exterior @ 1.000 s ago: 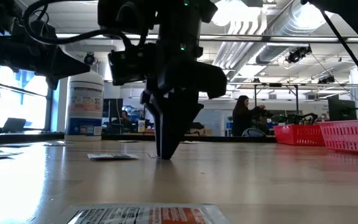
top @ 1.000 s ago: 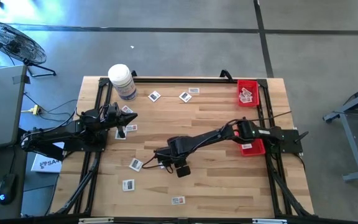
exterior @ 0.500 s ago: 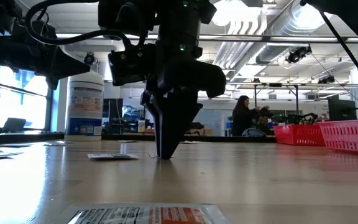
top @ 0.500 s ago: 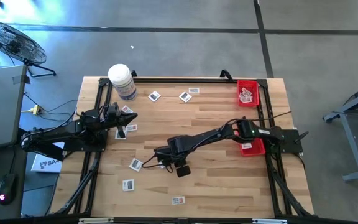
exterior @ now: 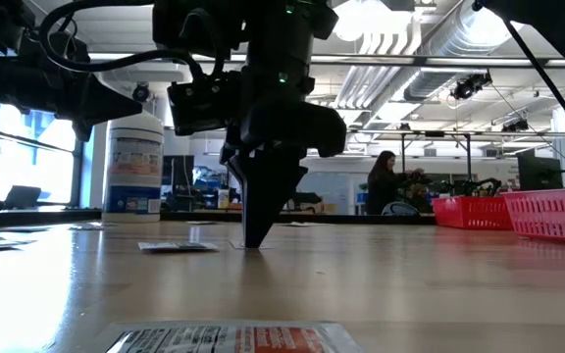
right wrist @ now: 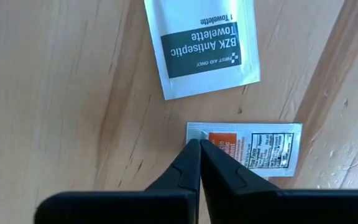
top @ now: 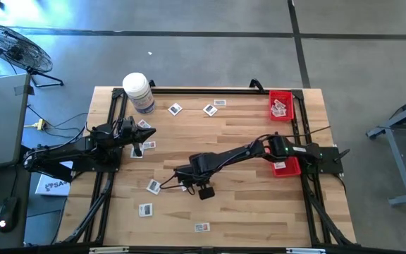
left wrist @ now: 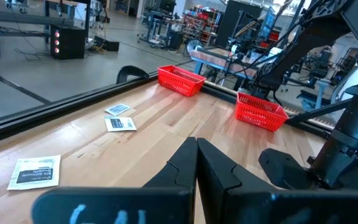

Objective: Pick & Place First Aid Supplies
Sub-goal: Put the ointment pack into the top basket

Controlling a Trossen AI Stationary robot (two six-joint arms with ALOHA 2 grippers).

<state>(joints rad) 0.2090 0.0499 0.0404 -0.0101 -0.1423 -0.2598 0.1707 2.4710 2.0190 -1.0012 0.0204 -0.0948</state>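
1. The right gripper (right wrist: 199,149) is clenched, its tips resting on the edge of an orange-print packet (right wrist: 260,149) that lies flat on the table (top: 245,204), left of centre.
2. A second packet (right wrist: 201,46), marked antiseptic towelette, lies just beside the first, apart from the fingers.
3. The left gripper (left wrist: 196,152) is closed on nothing, at the table's left side.
4. More packets (top: 175,109) are scattered over the wood; some lie in the far red bin (top: 290,97).
5. A white jar (top: 138,92) stands at the far left.
6. In the room beyond, a person (exterior: 381,181) stands.
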